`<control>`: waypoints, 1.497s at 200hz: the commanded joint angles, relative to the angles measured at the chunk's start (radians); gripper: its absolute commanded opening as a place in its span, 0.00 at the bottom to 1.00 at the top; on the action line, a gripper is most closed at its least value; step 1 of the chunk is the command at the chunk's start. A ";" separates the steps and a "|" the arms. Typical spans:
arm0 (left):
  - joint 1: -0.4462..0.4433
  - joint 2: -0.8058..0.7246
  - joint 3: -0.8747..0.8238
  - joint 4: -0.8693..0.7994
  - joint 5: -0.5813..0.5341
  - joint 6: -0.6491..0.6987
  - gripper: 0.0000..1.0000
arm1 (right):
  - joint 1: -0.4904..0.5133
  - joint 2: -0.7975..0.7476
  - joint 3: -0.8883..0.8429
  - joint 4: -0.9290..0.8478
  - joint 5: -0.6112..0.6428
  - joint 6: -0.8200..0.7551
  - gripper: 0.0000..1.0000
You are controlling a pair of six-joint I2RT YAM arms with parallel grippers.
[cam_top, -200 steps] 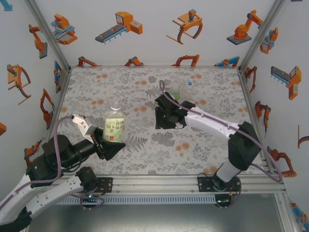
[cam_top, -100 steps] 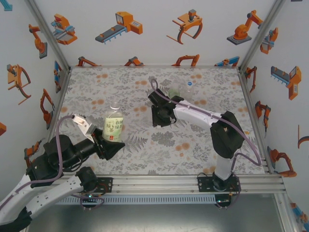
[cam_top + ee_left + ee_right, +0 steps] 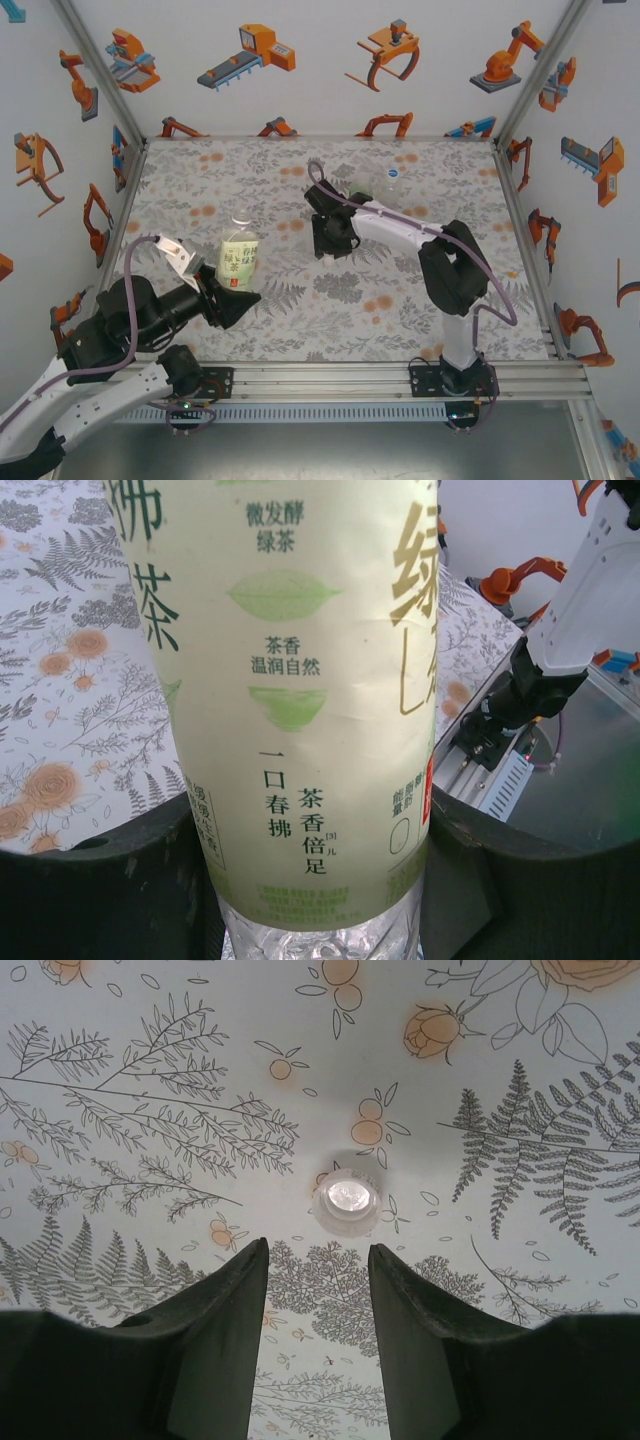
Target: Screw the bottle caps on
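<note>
Since half a second ago the right arm has folded tighter: its elbow has swung in toward the middle of the table (image 3: 200,190), and the right gripper (image 3: 328,243) has settled lower and a little farther from the arm bases, pointing down at the floral cloth. A full second ago it sat farther to the right. The left arm has barely shifted, with the bottle a touch higher in the top view.

In the right wrist view, the right gripper (image 3: 317,1250) is spread, with a clear gap between its two dark fingers (image 3: 215,1340), and it holds and touches nothing. The pale cap (image 3: 346,1200) lies on the cloth just ahead of the fingertips, roughly in line with the gap and apart from both.

The left gripper (image 3: 225,300) is clamped on the tea bottle (image 3: 238,255), which stands upright and looks empty. From the left wrist, both fingers (image 3: 100,880) press the lower sides of the tea bottle (image 3: 300,680), just under its label.

Beyond the right gripper, toward the back wall, stand a colourless bottle (image 3: 392,185) with a blue-topped cap (image 3: 393,172) and, beside it, a green bottle (image 3: 361,191).
</note>
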 commanded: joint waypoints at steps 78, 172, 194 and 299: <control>-0.002 -0.003 0.006 -0.004 -0.022 -0.013 0.00 | -0.014 0.069 0.070 -0.020 -0.015 -0.024 0.44; -0.002 -0.010 -0.003 -0.010 -0.033 -0.013 0.00 | -0.016 0.090 0.066 -0.029 -0.005 -0.028 0.44; -0.002 -0.014 -0.006 -0.010 -0.037 -0.015 0.00 | -0.016 0.088 0.061 -0.029 -0.003 -0.029 0.44; -0.002 -0.008 -0.009 -0.007 -0.040 -0.018 0.00 | -0.016 0.090 0.062 -0.051 0.021 -0.037 0.44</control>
